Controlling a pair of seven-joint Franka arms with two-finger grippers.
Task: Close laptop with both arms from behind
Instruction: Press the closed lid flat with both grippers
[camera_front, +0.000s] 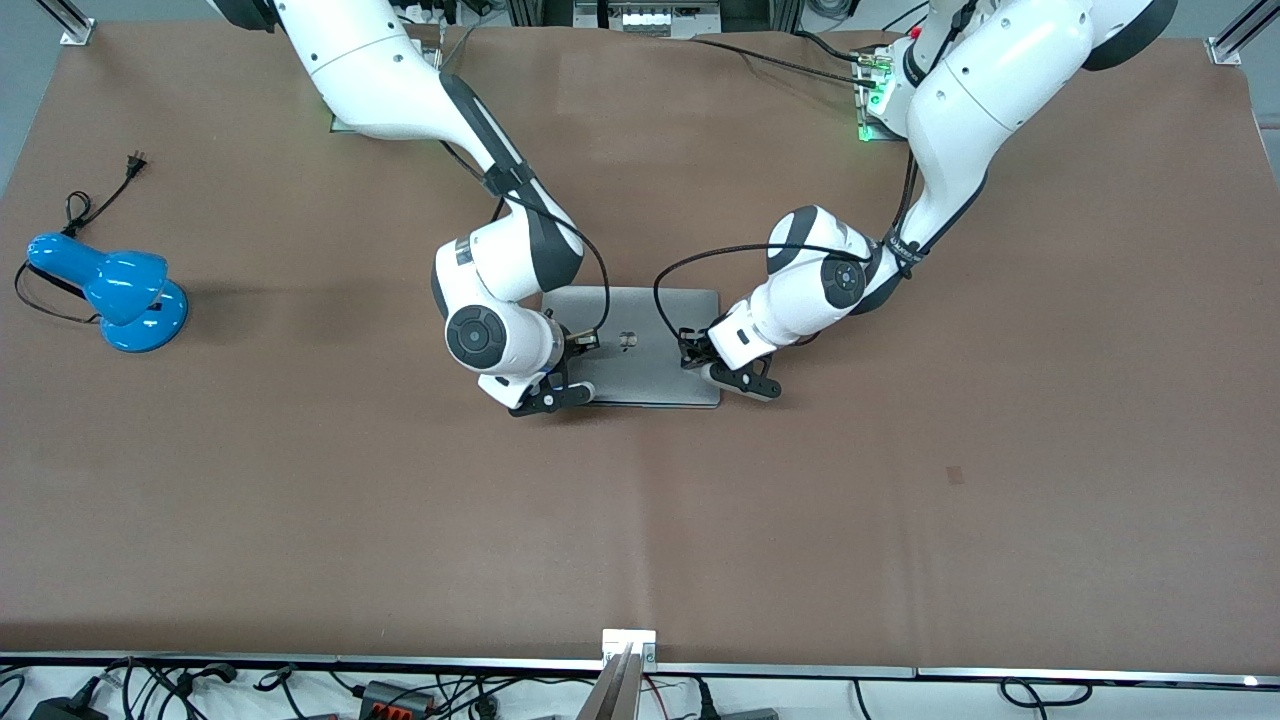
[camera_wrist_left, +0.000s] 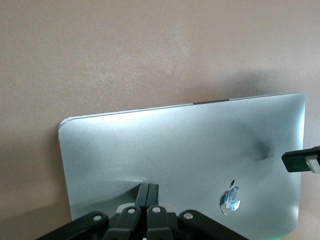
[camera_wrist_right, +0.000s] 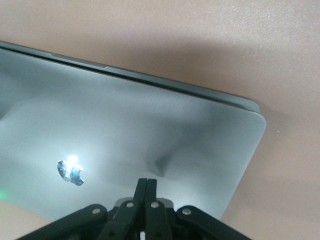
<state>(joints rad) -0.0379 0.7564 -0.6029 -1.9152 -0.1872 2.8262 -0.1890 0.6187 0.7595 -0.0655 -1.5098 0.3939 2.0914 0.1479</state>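
The silver-grey laptop (camera_front: 645, 365) lies mid-table with its lid down flat on its base, the apple logo (camera_front: 628, 340) facing up. My right gripper (camera_front: 584, 342) is shut, its fingertips together just above the lid beside the logo, toward the right arm's end. My left gripper (camera_front: 690, 350) is shut, its fingertips on the lid near the edge toward the left arm's end. In the left wrist view the closed fingertips (camera_wrist_left: 148, 186) touch the lid (camera_wrist_left: 190, 145); the right gripper's tip (camera_wrist_left: 300, 161) shows farther off. In the right wrist view the closed fingertips (camera_wrist_right: 145, 181) are just above the lid (camera_wrist_right: 150, 125).
A blue desk lamp (camera_front: 110, 290) with a black cord (camera_front: 100, 200) lies near the table edge at the right arm's end. The brown table mat (camera_front: 640, 520) spreads around the laptop.
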